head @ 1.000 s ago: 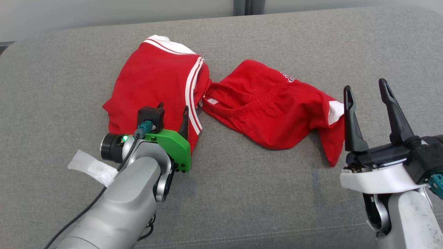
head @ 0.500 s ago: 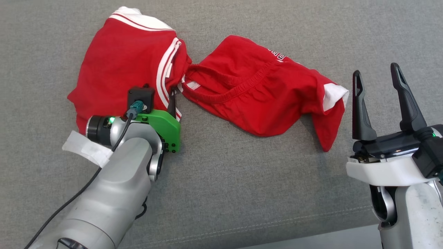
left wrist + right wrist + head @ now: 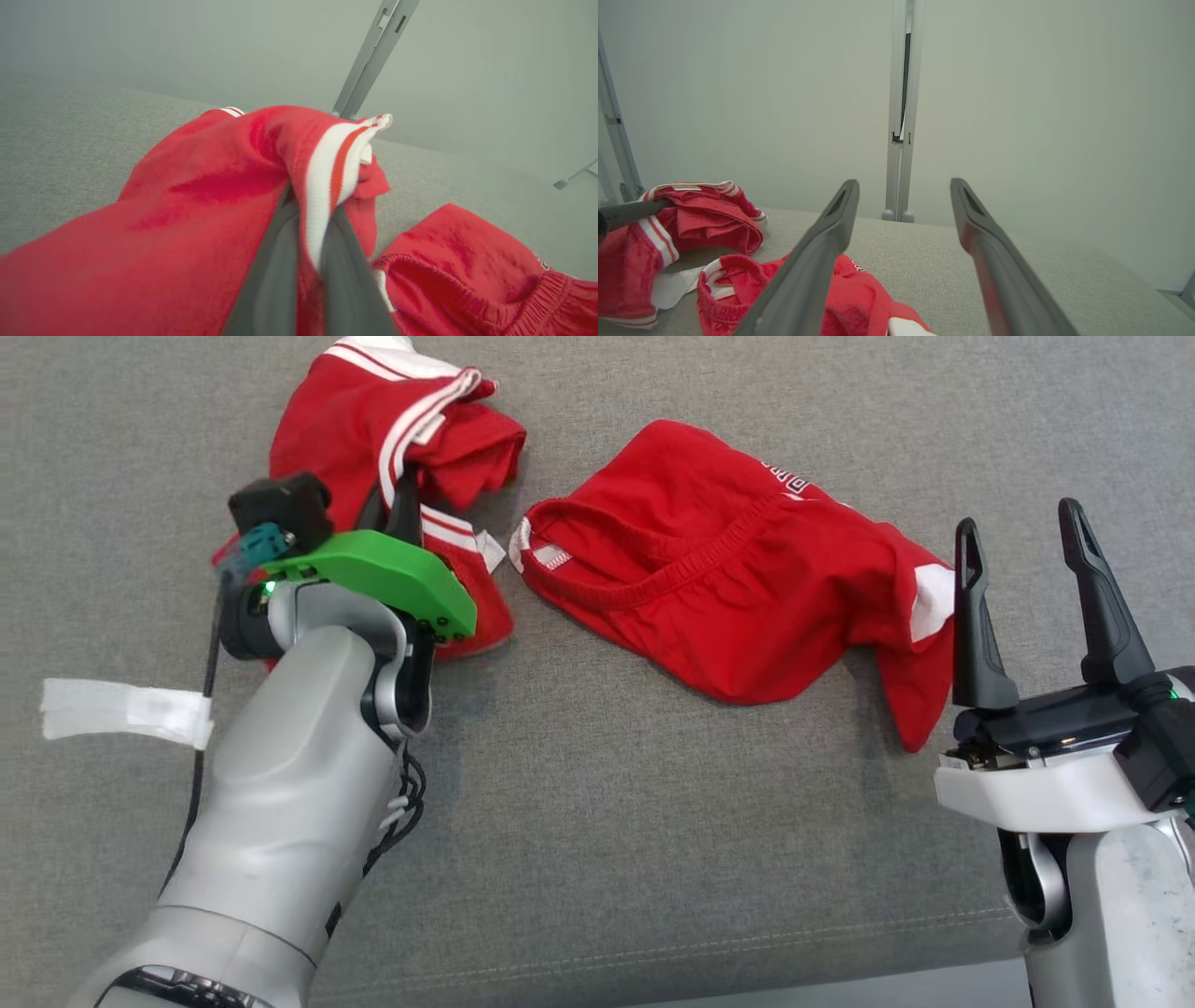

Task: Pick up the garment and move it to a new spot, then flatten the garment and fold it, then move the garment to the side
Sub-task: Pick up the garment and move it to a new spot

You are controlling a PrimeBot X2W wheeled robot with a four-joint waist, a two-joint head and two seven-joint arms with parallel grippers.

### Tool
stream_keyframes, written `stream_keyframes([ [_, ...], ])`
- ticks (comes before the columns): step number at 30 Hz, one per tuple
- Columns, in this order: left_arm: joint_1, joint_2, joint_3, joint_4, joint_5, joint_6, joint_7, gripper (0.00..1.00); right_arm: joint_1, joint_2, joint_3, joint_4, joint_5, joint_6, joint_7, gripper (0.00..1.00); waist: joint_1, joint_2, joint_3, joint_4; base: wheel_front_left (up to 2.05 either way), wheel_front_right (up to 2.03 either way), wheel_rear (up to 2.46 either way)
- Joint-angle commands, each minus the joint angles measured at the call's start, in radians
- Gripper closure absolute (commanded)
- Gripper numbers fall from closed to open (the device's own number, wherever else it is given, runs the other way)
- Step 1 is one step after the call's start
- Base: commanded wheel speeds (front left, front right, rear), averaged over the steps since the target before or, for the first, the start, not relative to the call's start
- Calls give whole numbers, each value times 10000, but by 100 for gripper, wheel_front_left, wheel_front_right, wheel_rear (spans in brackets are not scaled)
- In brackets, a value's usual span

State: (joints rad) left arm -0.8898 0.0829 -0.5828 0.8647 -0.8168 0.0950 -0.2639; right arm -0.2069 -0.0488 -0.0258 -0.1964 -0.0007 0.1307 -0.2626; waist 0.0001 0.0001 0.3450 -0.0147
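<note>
- Left gripper (image 3: pixel 401 493) is clenched on a white-striped fold of the red garment (image 3: pixel 738 588); the left wrist view shows the stripe pinched between both fingers.
- That end of the garment sits bunched around the fingers left of centre on the grey cushion (image 3: pixel 597 840).
- Its wider part, with the elastic waistband, lies on the middle of the cushion.
- Right gripper (image 3: pixel 1018 523) hovers with its fingers spread and empty, just beside the garment's white-edged right corner.

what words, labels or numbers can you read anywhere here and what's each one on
Nothing here is legible.
white print on the red garment, near its elastic band: too small and creased to read
white tag sewn inside that band: no readable marking
white tape strip: looks blank
</note>
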Motion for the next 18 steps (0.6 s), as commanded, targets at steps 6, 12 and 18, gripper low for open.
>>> stream_keyframes([
  [6, -349, 307, 2300, -1261, -43, -183, -8, 100, 53, -31, 99, 66, 33, 1, -36, 0, -1, -1, -247, 224, 0, 0, 0],
  [12, -469, 846, 4767, -2264, 545, 241, -6, 100, 31, -30, 137, 56, -40, 1, -38, 0, -1, -1, -210, 91, 0, 0, 0],
  [18, -136, 871, 7195, -3280, 1542, 426, -5, 100, -15, -30, 75, 31, -164, 1, -38, 0, -1, -1, -105, 48, 0, 0, 0],
])
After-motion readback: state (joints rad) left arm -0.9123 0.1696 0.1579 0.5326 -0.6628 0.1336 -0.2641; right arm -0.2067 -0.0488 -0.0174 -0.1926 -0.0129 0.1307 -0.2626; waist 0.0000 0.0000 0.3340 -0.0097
